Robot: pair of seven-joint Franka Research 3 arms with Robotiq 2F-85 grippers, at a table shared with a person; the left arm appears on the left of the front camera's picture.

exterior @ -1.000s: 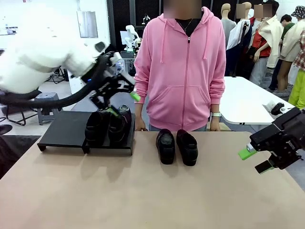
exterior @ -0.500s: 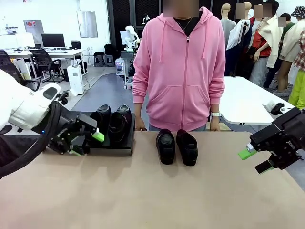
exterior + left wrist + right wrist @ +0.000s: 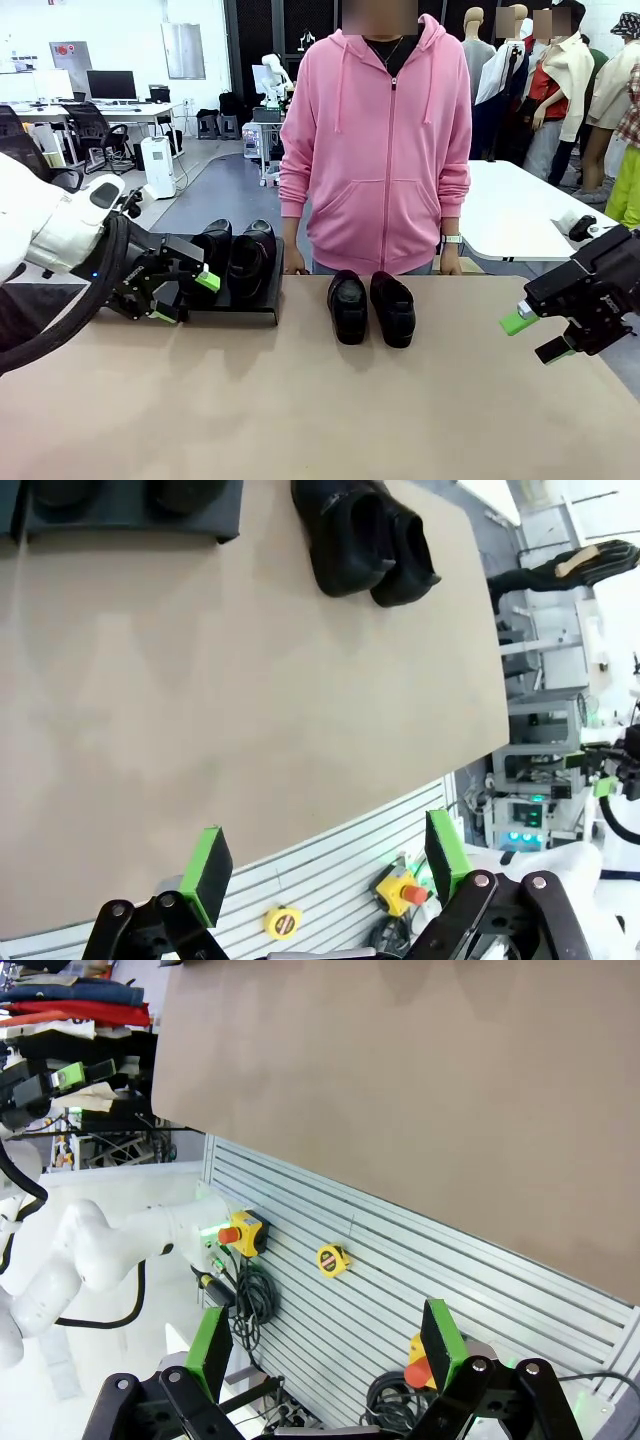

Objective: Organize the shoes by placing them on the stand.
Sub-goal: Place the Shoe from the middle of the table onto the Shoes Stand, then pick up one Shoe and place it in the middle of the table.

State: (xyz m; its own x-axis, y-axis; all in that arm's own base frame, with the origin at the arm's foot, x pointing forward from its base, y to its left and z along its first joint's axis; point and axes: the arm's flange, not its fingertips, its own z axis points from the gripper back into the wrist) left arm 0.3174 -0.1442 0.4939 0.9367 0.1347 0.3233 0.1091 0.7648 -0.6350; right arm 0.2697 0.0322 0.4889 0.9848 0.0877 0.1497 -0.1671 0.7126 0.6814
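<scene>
Two black glossy shoes (image 3: pixel 232 257) stand side by side on the right end of the low black stand (image 3: pixel 242 312). Two more shoes (image 3: pixel 370 307) sit as a pair on the table in front of the person. My left gripper (image 3: pixel 185 299) hangs open and empty well above the table, just in front of the stand's left part, which it hides. In the left wrist view its fingers (image 3: pixel 208 860) frame the slatted panel past the table's edge, with the table pair (image 3: pixel 365 535) and the stand (image 3: pixel 130 510) at the top. My right gripper (image 3: pixel 535 335) hovers open and empty at the table's right edge.
A person in a pink hoodie (image 3: pixel 385 150) stands at the far edge, hands resting on the table rim behind the shoes. The tan tabletop (image 3: pixel 320 410) stretches wide towards me. The right wrist view looks down past the table's edge at a slatted panel (image 3: pixel 420 1250).
My left arm has swung down and left from above the shoes on the stand to in front of the stand, still open. The right arm and the shoes have not moved.
</scene>
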